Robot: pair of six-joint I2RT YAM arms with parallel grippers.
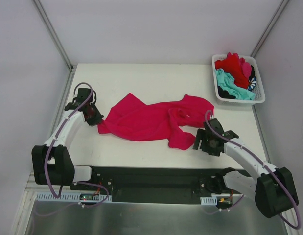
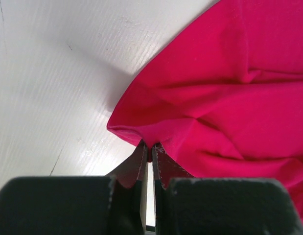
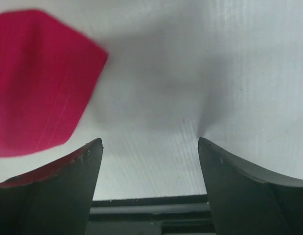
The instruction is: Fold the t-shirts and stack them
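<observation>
A large magenta-pink t-shirt (image 1: 151, 120) lies crumpled across the middle of the white table (image 1: 141, 78). My left gripper (image 1: 96, 119) is at its left edge, shut on a pinch of the fabric (image 2: 156, 134); the shirt (image 2: 229, 98) fills the right of the left wrist view. My right gripper (image 1: 199, 142) is open and empty over bare table just right of the shirt's lower right end; in the right wrist view that gripper (image 3: 149, 142) shows a corner of the shirt (image 3: 38, 83) at upper left. Red, teal and dark striped shirts (image 1: 234, 73) are piled in the basket.
A white slotted plastic basket (image 1: 261, 93) stands at the back right corner. Grey walls enclose the table on three sides. A black rail (image 1: 151, 183) with the arm bases runs along the near edge.
</observation>
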